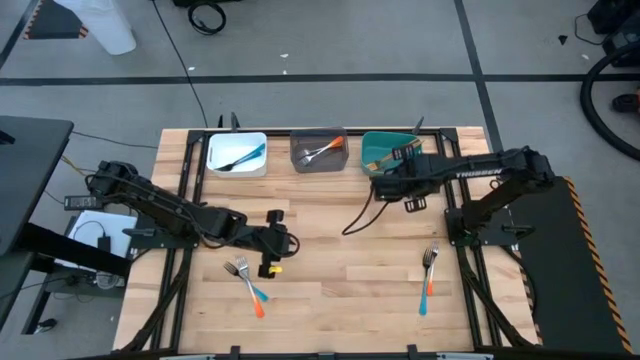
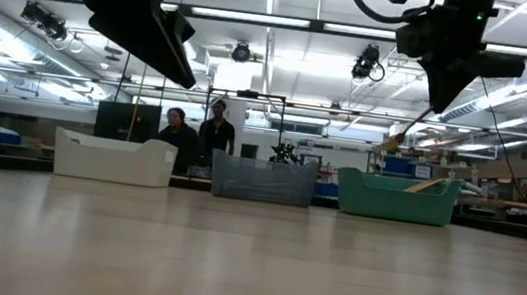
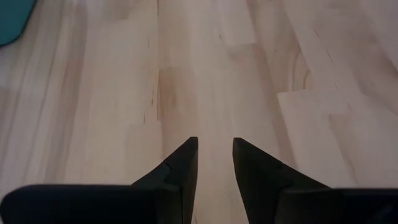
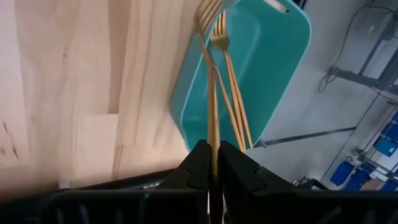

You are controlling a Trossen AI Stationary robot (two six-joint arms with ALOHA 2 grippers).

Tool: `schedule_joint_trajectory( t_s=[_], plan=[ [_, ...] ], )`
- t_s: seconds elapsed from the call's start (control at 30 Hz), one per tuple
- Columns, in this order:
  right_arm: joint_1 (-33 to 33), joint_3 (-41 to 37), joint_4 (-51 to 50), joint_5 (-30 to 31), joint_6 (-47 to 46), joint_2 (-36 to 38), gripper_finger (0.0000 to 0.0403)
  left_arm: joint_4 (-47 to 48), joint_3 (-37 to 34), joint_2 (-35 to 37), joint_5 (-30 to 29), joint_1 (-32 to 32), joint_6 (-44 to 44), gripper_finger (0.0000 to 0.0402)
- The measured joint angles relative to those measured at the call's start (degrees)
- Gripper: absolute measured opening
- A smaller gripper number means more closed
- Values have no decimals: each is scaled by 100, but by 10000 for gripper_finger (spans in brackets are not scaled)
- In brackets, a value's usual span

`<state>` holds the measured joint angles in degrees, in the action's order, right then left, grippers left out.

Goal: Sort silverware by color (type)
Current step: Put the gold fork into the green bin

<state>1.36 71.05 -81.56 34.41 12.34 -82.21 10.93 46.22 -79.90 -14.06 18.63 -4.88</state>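
My right gripper [image 4: 214,152] hangs above the near edge of the teal bin [image 1: 380,140], shut on a gold fork [image 4: 211,74] whose head reaches out over the bin. Another gold fork [image 4: 236,106] lies inside the bin. In the low view the held fork [image 2: 401,136] slants down from the gripper above the bin [image 2: 398,197]. My left gripper [image 3: 215,146] is open over bare wood left of the table's middle [image 1: 288,240], with nothing between its fingers. A blue-handled and an orange-handled fork [image 1: 247,282] lie near it, and another such pair [image 1: 429,272] lies at the near right. My right gripper pinches the gold fork's handle [image 4: 214,140] between its two fingers, near the handle's free end. The fingers slant down toward the left, and the fork runs on along them. The fork is lifted clear, its head [image 4: 208,12] over the teal bin.
A white bin [image 1: 237,153] with a blue-handled fork and a grey bin [image 1: 318,150] with an orange-handled fork stand left of the teal one along the far edge. A black cable [image 1: 358,215] hangs from the right arm. Two people [image 2: 194,137] stand beyond the table.
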Motion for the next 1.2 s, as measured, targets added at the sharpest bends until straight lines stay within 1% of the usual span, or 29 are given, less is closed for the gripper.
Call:
schedule_joint_trajectory(
  t_s=[0.3, 0.43, 0.63, 0.83, 0.9, 1.03, 1.2],
  plan=[
    [581, 0, -4, 0, 605, 0, 32, 12, 0, -2, -1, -2, -92, 110],
    [875, 0, 13, 0, 1042, 0, 32, 12, 0, -2, -2, -2, -92, 110],
    [1312, 0, 352, -3, 1642, 0, 32, 12, 0, -2, -2, -2, -95, 110],
    [1717, 0, 776, -294, 2432, -9, 32, 10, 0, -2, -2, -2, -97, 110],
    [1836, 0, 906, -300, 2651, -9, 32, 12, 0, -2, -2, 0, -97, 110],
    [2096, 0, 1056, -316, 2962, -10, 32, 12, 0, -2, -2, 0, -97, 110],
    [2457, 0, 1328, -594, 3230, -13, 32, 10, 0, -2, -2, -2, -97, 110]
  ],
)
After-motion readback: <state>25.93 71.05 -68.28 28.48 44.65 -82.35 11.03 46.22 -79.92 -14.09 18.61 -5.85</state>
